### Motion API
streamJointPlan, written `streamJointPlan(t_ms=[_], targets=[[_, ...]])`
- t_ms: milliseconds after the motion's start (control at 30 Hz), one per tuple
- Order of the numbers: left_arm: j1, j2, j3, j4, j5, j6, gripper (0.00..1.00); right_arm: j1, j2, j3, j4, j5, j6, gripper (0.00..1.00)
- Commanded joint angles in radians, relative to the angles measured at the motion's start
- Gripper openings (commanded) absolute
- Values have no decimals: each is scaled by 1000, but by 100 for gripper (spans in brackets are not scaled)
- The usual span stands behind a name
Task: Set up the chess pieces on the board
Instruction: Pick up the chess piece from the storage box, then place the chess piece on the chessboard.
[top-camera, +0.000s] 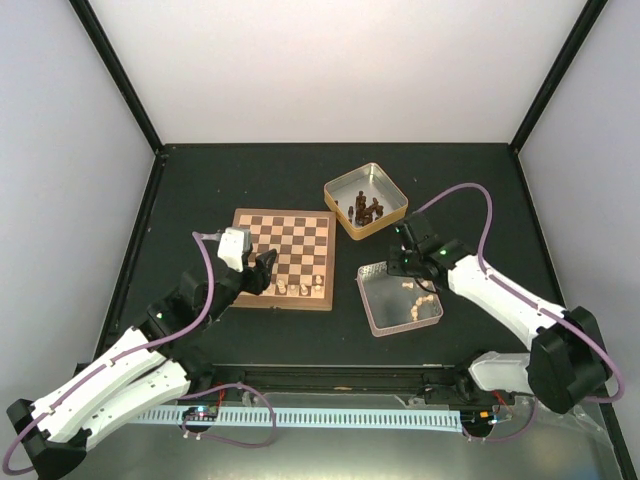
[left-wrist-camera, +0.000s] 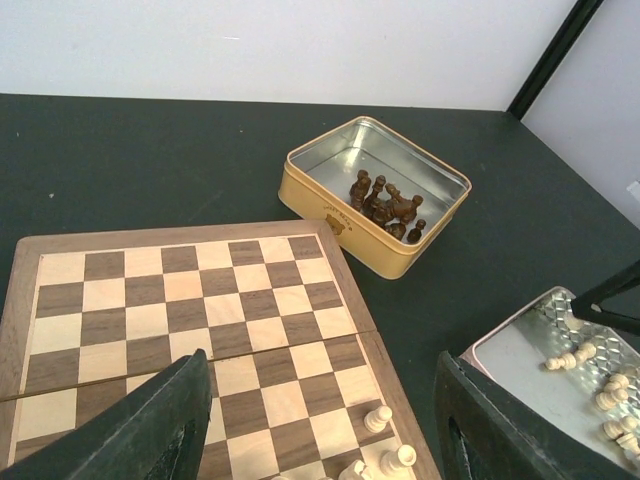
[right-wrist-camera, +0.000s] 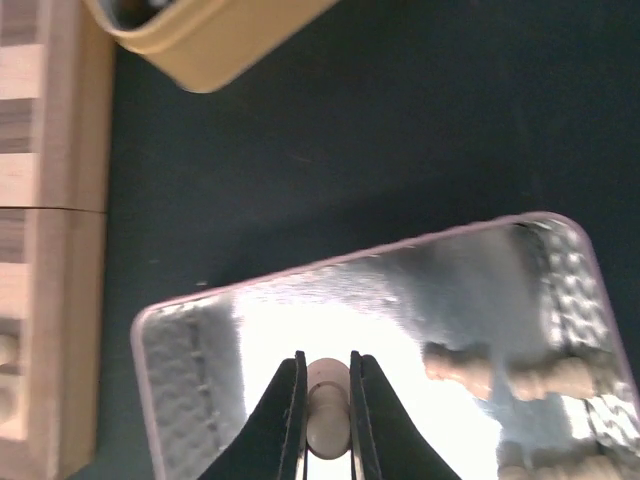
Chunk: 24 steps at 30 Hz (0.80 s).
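Right claw (right-wrist-camera: 326, 362): black fingers clamped on one pale, rounded chess piece (right-wrist-camera: 325, 412), above shallow tin (right-wrist-camera: 180, 380) right of board (right-wrist-camera: 45, 170).
Left claw (left-wrist-camera: 320, 400): fingers apart, above board's left part.
Board: square, wooden, tan-and-brown checks; few pale pieces (left-wrist-camera: 378, 418) at near-right corner.
Yellow tin (left-wrist-camera: 330, 215): rounded square, shiny interior, beyond board's right corner; holds dark figures (left-wrist-camera: 385, 205).
Shallow tin: embossed metal; loose pale pieces (right-wrist-camera: 460, 365) inside.

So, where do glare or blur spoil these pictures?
Right wrist: glare whitens the floor of the pink-rimmed tin around the right gripper, shut on a pale piece; the yellow tin is soft. Left wrist: the fingers of the left gripper are blurred, the board sharp. Top view: even light.
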Motion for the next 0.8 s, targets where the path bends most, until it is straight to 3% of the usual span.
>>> streamJointPlan(t_ms=[0,167,500,767], targets=[[8,-9,25,-19,-18,-20,63,28,-19,36,32,-139,-10,1],[14,-12,33,-39,-31,-43,63,114,33,104,54,-127,-13,2],[35,-52,27,-124,-121,-108,67,324,327,378,15,-34,-61,3],[63,-108,24,-195,-188,-146,71,420,523,576,-69,13,-90,5]])
